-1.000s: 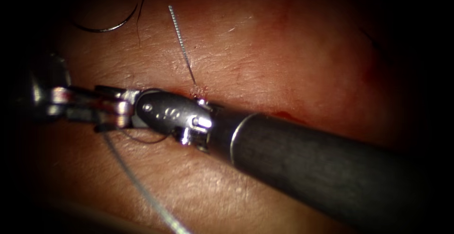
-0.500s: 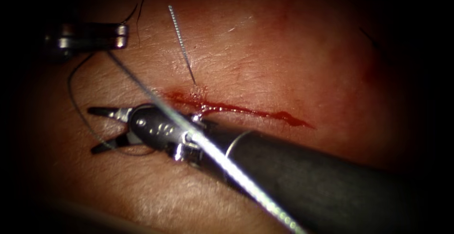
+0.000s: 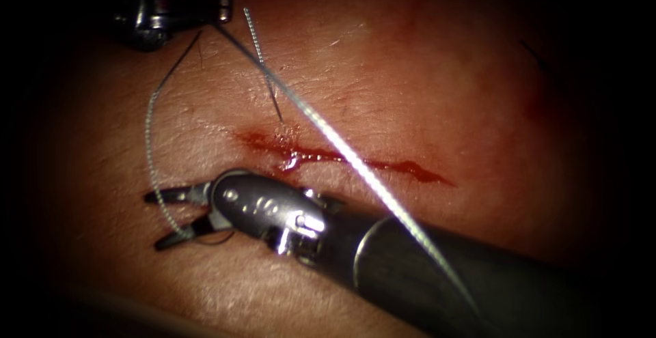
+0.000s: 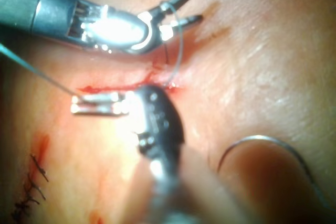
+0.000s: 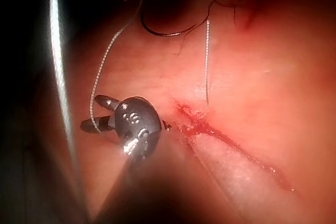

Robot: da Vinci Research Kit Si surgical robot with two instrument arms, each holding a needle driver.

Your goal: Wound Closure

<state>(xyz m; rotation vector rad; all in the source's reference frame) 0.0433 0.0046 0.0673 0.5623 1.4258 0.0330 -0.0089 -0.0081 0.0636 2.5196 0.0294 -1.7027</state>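
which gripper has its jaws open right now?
The right gripper, below the cut: jaws spread, thread passing between them. The left gripper, at top left, is shut on the thread.

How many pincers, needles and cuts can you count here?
Pincers: 2, the left pincer shut on the thread, the right pincer open, holding nothing.
Needles: 1, the curved needle lying on the tissue.
Cuts: 1, the cut.
Total: 4.
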